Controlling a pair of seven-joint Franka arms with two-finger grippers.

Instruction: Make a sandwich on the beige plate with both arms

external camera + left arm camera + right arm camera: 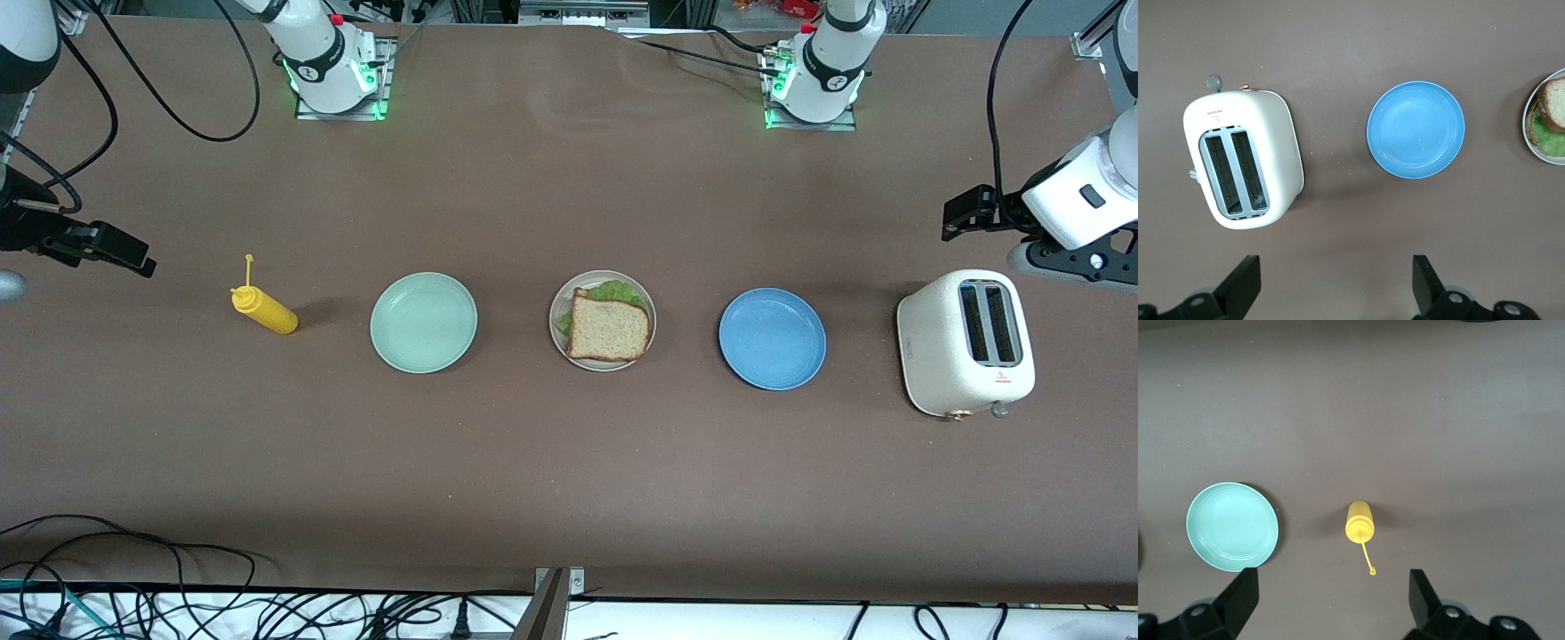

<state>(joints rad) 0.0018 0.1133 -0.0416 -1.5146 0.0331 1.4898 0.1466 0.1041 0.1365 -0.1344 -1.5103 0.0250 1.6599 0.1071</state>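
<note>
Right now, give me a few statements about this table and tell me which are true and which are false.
1. The sandwich sits on the blue plate. False: it is on the beige plate; the blue one is bare.
2. The toaster stands at the left arm's end of the table. True.
3. The right gripper holds the mustard bottle. False: it is open, above the bottle.
4. The mint green plate has nothing on it. True.
5. The left gripper is shut. False: it is open.

You had a matte brown tabletop [569, 480] evenly lit, with tangled black cables [222, 609] along its near edge.
</note>
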